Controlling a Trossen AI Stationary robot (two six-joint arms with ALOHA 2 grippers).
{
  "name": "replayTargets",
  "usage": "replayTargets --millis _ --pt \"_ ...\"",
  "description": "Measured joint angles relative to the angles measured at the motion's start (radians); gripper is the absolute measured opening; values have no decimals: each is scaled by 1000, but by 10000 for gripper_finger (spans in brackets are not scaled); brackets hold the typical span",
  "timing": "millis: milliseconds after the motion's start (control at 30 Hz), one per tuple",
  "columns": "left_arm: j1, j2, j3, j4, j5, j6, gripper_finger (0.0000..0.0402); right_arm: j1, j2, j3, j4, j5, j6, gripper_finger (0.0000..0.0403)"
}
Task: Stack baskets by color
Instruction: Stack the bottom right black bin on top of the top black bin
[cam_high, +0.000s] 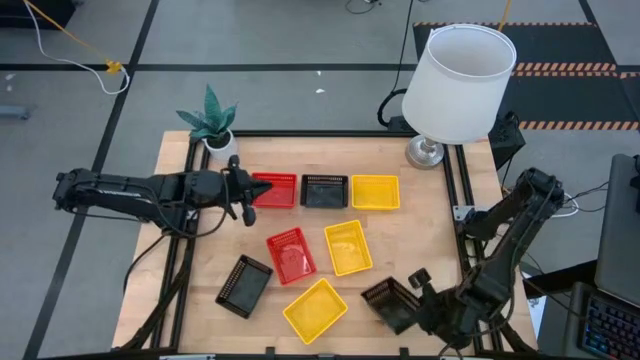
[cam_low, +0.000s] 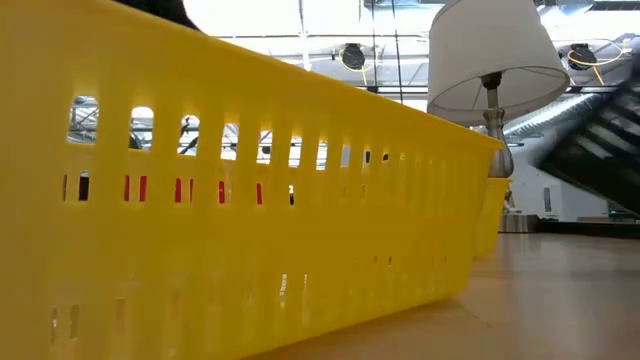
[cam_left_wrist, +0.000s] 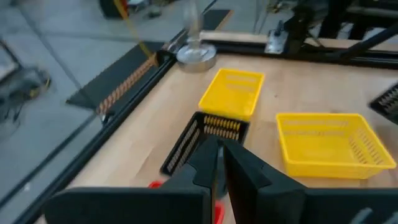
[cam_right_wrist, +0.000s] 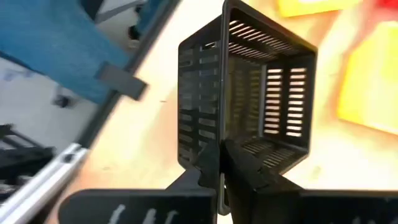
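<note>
Right gripper (cam_high: 428, 300), lower right of the high view, is clamped tight on the rim of a black basket (cam_high: 392, 303). In the right wrist view the two fingers (cam_right_wrist: 239, 167) pinch the near wall of that basket (cam_right_wrist: 249, 93), which is tipped up on edge, its open side facing the camera.

Left gripper (cam_high: 243, 195) sits at the middle left of the high view, over the near end of the red basket (cam_high: 275, 190) in the back row, jaws closed. In the left wrist view a sliver of red shows just under the fingertips (cam_left_wrist: 217, 165), but whether they hold it I cannot tell.

Back row: red, black (cam_high: 324, 190), yellow (cam_high: 375, 191). Centre: red (cam_high: 291, 254) and yellow (cam_high: 348, 246) side by side. Lower down, another black basket (cam_high: 244, 285) and a yellow one (cam_high: 315, 309).
</note>
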Motion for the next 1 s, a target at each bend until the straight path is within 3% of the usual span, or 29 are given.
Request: replayTargets --millis 600,767,1000 --pt "-74 85 -1 206 26 158 31 10 -59 0 -68 189 -95 0" --pt "-73 85 -1 211 26 158 31 10 -112 0 -67 289 -225 0" --pt "-73 85 -1 211 35 151 31 -25 -182 0 -67 479 -541 0"
